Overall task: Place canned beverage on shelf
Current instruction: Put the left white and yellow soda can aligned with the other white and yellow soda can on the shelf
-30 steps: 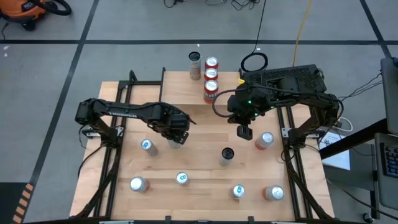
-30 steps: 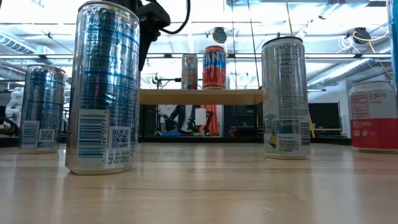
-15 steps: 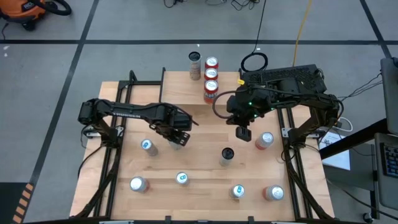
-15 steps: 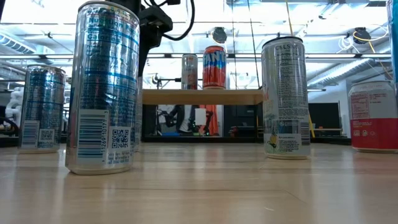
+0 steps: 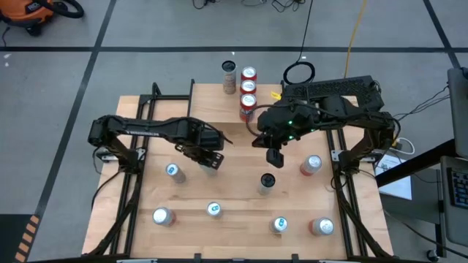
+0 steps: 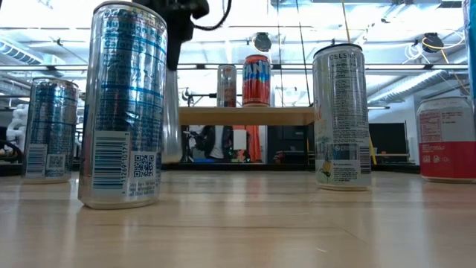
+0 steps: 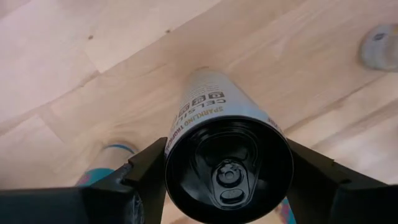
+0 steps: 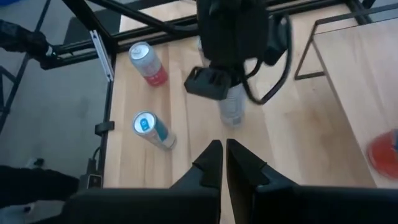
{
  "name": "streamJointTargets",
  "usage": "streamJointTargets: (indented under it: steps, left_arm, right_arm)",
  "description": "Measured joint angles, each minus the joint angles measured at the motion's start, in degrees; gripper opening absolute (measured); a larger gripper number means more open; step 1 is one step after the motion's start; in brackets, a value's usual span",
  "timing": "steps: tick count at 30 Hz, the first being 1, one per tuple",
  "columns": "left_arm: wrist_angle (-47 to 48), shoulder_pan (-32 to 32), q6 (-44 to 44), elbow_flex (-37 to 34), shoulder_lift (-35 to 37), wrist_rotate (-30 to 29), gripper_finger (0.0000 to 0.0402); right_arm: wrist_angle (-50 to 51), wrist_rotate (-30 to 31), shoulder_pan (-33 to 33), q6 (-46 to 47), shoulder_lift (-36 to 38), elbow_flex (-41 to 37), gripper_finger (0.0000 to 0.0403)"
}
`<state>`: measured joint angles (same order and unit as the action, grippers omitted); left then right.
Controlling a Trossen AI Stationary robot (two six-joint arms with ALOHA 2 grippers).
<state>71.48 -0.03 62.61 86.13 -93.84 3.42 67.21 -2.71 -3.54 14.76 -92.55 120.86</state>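
High view: left tool (image 5: 210, 157) is gripping a silver can (image 5: 208, 165) lifted just off the counter (image 5: 234, 183), left of centre. Right tool (image 5: 274, 156) is hanging over mid-counter with its fingers pressed together, holding nothing. Shelf (image 5: 252, 98) is sitting at the far edge, carrying four cans.

Low view: shelf (image 6: 245, 115) is showing two cans on its board.

Left wrist view: fingers (image 7: 146, 165) are clamping the can (image 7: 227, 165) on both sides.

Right wrist view: right tool (image 8: 219, 163) is closed, pointing toward the left arm.
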Motion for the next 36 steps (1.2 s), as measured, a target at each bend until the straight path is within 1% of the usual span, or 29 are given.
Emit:
streamJointTargets:
  steps: [6, 11, 15, 20, 23, 26, 30, 36]
  left_arm:
    - [0.24, 0.02, 3.05, 2.39, 3.97, 0.00, 0.0243]
    - [-1.16, 0.02, 5.64, 4.43, 7.39, -0.04, 0.0243]
    - [-2.49, 0.00, 6.85, 5.38, 10.15, -0.70, 0.0242]
    - [-3.07, 0.02, 7.63, 6.14, 12.56, -2.59, 0.0242]
    - [-5.20, 0.02, 7.60, 6.14, 13.44, -3.30, 0.0242]
    - [-8.37, 0.02, 7.01, 6.14, 13.87, -3.97, 0.0242]
    - [-12.50, -0.23, 7.03, 6.14, 14.63, -4.00, 0.0242]
    - [-15.12, -0.57, 5.64, 6.14, 17.27, -4.78, 0.0242]
  right_arm:
    - [0.87, 4.16, -1.99, 0.14, -3.24, 0.00, 0.0000]
    - [0.65, 4.30, -3.93, -1.79, -5.99, 0.00, 0.0008]
    - [0.63, 4.23, -4.78, -2.10, -7.97, 0.00, 0.0047]
    - [-1.22, 4.41, -4.87, -2.48, -9.70, 0.00, 0.0119]
    - [-2.97, 4.61, -4.89, -3.50, -10.39, 0.00, 0.0161]
    - [-4.59, 6.51, -5.15, -4.34, -10.47, 0.00, 0.0195]
    - [-7.99, 10.07, -5.22, -4.81, -10.45, 0.00, 0.0221]
    - [-8.73, 13.05, -5.54, 0.67, -10.45, -0.02, 0.0238]
